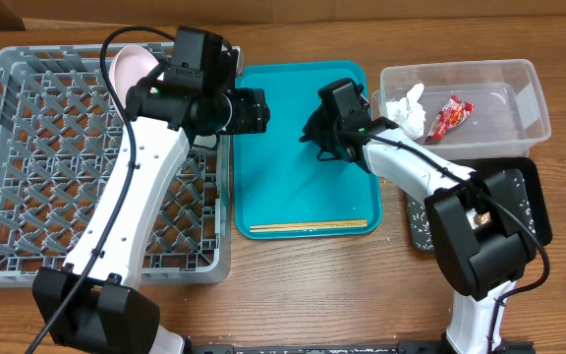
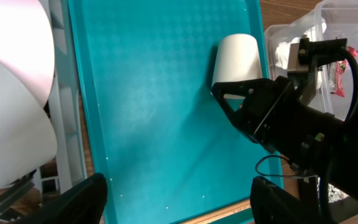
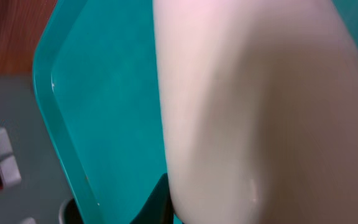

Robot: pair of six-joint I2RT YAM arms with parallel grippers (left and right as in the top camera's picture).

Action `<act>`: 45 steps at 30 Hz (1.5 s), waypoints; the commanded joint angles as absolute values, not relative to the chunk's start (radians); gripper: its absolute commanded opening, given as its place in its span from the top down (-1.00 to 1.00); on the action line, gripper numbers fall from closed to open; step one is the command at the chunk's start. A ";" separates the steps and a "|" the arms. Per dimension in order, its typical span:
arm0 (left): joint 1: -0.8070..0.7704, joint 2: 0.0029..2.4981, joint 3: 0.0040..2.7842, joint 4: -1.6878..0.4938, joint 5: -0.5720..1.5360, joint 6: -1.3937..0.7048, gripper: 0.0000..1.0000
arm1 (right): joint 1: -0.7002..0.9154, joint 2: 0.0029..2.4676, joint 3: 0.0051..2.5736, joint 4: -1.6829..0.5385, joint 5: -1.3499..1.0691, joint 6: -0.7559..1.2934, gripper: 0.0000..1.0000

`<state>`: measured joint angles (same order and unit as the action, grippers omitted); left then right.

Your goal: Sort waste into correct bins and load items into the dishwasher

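The small white cup lies on its side on the teal tray. My right gripper is shut on the cup's open end. In the right wrist view the cup fills about half the frame, with one dark finger pressed against it. My left gripper hangs open and empty above the tray, just right of the dish rack. A pale pink plate stands near the middle of the rack's back edge. Two chopsticks lie along the tray's front edge.
The clear tub at the back right holds a crumpled tissue and a red wrapper. The black tray sits in front of it, partly under my right arm, with white grains scattered on it.
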<state>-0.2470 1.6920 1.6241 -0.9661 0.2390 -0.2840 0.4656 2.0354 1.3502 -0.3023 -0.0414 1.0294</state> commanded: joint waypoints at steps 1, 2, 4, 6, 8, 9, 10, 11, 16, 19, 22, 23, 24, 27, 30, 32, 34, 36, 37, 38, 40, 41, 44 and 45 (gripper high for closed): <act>-0.257 1.672 1.647 -0.961 0.225 -0.264 -0.51 | 0.464 2.049 1.341 -0.319 -0.073 0.929 0.92; -0.257 1.672 1.647 -0.961 0.225 -0.263 -0.51 | 0.464 2.049 1.341 -0.320 -0.081 0.915 0.92; -0.257 1.672 1.647 -0.962 0.225 -0.257 -0.51 | 0.464 2.048 1.342 -0.324 -0.098 0.883 0.92; -0.258 1.672 1.647 -0.961 0.225 -0.257 -0.51 | 0.464 2.048 1.342 -0.327 -0.126 0.849 0.92; -0.258 1.672 1.647 -0.960 0.225 -0.257 -0.51 | 0.463 2.045 1.342 -0.331 -0.174 0.810 0.92; -0.257 1.672 1.647 -0.960 0.224 -0.257 -0.51 | 0.463 2.043 1.343 -0.337 -0.197 0.798 0.92; -0.258 1.672 1.647 -0.960 0.224 -0.257 -0.51 | 0.463 2.039 1.344 -0.349 -0.219 0.789 0.92; -0.258 1.672 1.647 -0.961 0.225 -0.253 -0.51 | 0.463 2.033 1.344 -0.363 -0.244 0.776 0.92; -0.258 1.672 1.647 -0.964 0.225 -0.246 -0.52 | 0.463 1.971 1.344 -0.537 -0.334 0.746 0.92; -0.258 1.672 1.647 -0.965 0.225 -0.246 -0.52 | 0.463 1.890 1.344 -0.678 -0.343 0.706 0.92; -0.258 1.672 1.647 -0.968 0.226 -0.246 -0.52 | 0.461 1.822 1.344 -0.742 -0.342 0.675 0.92; -0.258 1.672 1.647 -0.969 0.226 -0.246 -0.52 | 0.457 1.797 1.344 -0.759 -0.338 0.676 0.92; -0.258 1.672 1.647 -0.968 0.226 -0.246 -0.52 | 0.451 1.772 1.344 -0.771 -0.336 0.676 0.92; -0.258 1.672 1.647 -0.968 0.226 -0.247 -0.54 | 0.427 1.720 1.344 -0.777 -0.316 0.686 0.74; -0.258 1.672 1.647 -0.971 0.226 -0.247 -0.55 | 0.401 1.702 1.344 -0.770 -0.220 0.704 0.30; -0.258 1.672 1.647 -0.971 0.226 -0.247 -0.57 | 0.400 1.703 1.344 -0.760 -0.174 0.656 0.17; -0.258 1.672 1.647 -0.971 0.226 -0.247 -0.59 | 0.400 1.703 1.344 -0.747 -0.129 0.583 -0.16; -0.258 1.672 1.647 -0.972 0.226 -0.247 -0.59 | 0.400 1.703 1.349 -0.745 -0.079 0.554 -0.43; -0.258 1.672 1.647 -0.972 0.226 -0.247 -0.60 | 0.397 1.705 1.351 -0.740 -0.054 0.541 -0.49; -0.258 1.673 1.647 -0.971 0.227 -0.248 -0.60 | 0.391 1.709 1.352 -0.727 -0.026 0.541 -0.54; -0.263 1.676 1.646 -0.969 0.229 -0.250 -0.60 | 0.384 1.720 1.352 -0.703 -0.027 0.542 -0.54; -0.266 1.676 1.646 -0.968 0.229 -0.250 -0.61 | 0.384 1.729 1.352 -0.689 -0.027 0.543 -0.54; -0.272 1.681 1.646 -0.966 0.228 -0.250 -0.61 | 0.384 1.762 1.352 -0.653 -0.027 0.564 -0.51; -0.273 1.683 1.645 -0.966 0.228 -0.250 -0.61 | 0.385 1.773 1.352 -0.641 -0.027 0.577 -0.51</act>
<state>-0.2592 1.6920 1.6241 -0.9722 0.2314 -0.2646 0.3893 1.7287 1.3399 -0.6651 -0.0605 0.5678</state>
